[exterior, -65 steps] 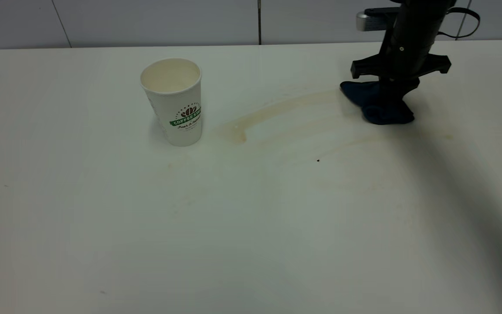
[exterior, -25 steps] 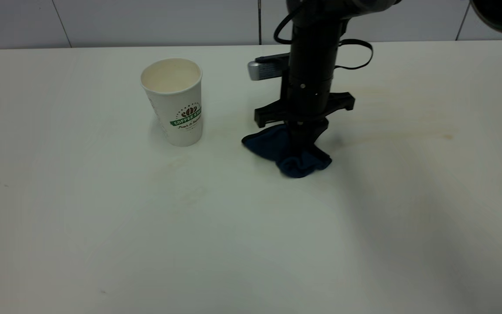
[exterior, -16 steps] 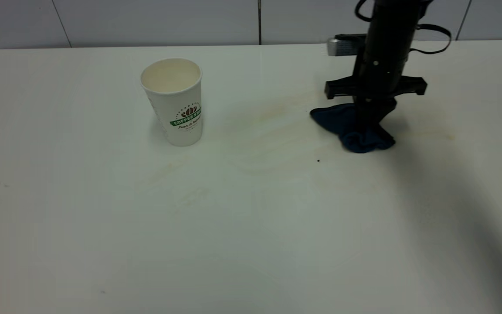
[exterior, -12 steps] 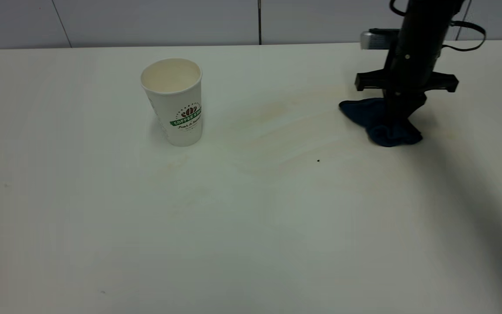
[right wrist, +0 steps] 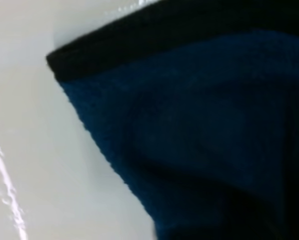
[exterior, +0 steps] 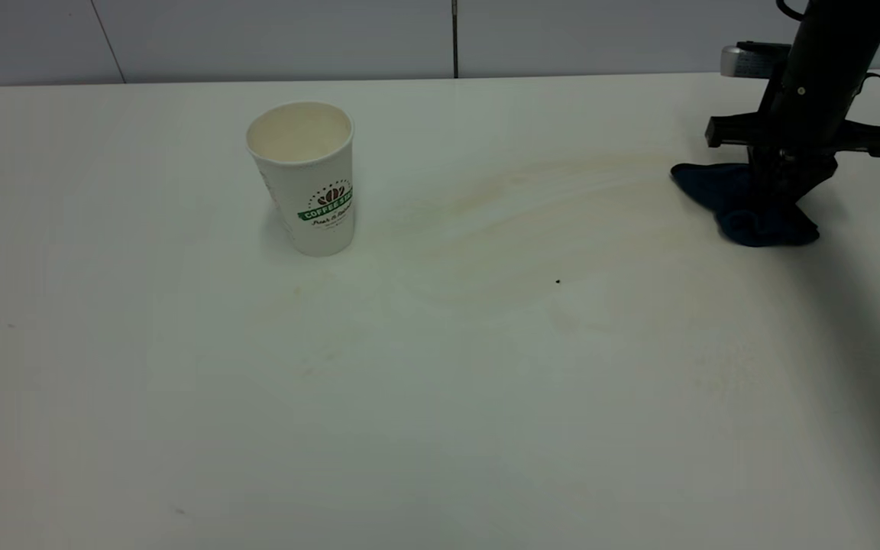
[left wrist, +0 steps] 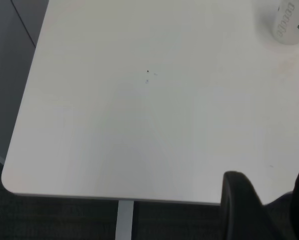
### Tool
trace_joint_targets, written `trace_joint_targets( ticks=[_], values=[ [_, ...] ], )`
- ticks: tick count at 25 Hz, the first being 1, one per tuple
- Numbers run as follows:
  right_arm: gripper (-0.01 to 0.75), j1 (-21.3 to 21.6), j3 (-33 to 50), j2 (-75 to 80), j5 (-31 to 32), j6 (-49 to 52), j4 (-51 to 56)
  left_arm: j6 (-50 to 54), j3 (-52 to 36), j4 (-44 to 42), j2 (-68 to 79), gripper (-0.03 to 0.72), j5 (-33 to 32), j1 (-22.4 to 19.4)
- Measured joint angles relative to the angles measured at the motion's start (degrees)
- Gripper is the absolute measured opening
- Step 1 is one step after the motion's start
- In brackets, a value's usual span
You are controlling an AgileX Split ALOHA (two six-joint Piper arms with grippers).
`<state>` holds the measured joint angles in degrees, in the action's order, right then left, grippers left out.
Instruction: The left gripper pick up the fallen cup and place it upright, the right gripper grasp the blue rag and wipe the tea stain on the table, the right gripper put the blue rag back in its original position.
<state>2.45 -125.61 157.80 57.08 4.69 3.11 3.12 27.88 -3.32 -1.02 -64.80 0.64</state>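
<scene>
Right gripper (exterior: 780, 183): pointing straight down near the table's far right corner, its fingers opening to release the blue rag (exterior: 745, 205) onto the table (exterior: 440, 397). The rag was pinched at about its middle. 1 flap spreads flat toward the cup side; the rest bunches in a soft lump on the near side of the fingers. The right wrist view shows only knitted blue cloth (right wrist: 199, 135) against the pale tabletop.

Handling, as judged: the rag is light, limp and probably damp, so it folds and drags rather than slides as a sheet. A mid-cloth pinch with downward pressure suits wiping. For laying it back flat, a hold nearer an edge or corner would let it hang and spread.

Tea stain (exterior: 554, 206): pale tan streaks running from beside the rag across the middle of the table toward the cup, thin and smeared, not fully gone. A tiny dark speck (exterior: 558, 281) lies on the near side of the streaks.

Cup (exterior: 306, 179): upright, left of the table's centre and toward the far edge, well apart from the rag. Thin paper, light and easily crushed or tipped; best left alone.

Left gripper (left wrist: 264, 210): out beyond a table corner, off the surface. Dark finger shapes show with a gap between them, so it appears open and empty.
</scene>
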Motion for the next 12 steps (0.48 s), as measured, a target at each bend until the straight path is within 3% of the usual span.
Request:
trace_joint_targets(
  ticks=[3,5,9,12],
  values=[
    [0.569,-0.1,-0.3,-1.1,1.6,-2.3,0.0,0.0,0.0,0.0,0.0,0.278,0.0,0.0],
    [0.685,-0.1,-1.6,-2.1,4.4,-3.8,-0.2,0.0,0.0,0.0,0.0,0.278,0.0,0.0],
    [0.726,-0.1,-7.4,-4.0,11.3,-5.2,-0.4,0.0,0.0,0.0,0.0,0.278,0.0,0.0],
    [0.728,-0.1,-9.7,-6.3,12.0,-6.9,0.4,0.0,0.0,0.0,0.0,0.278,0.0,0.0]
  ],
)
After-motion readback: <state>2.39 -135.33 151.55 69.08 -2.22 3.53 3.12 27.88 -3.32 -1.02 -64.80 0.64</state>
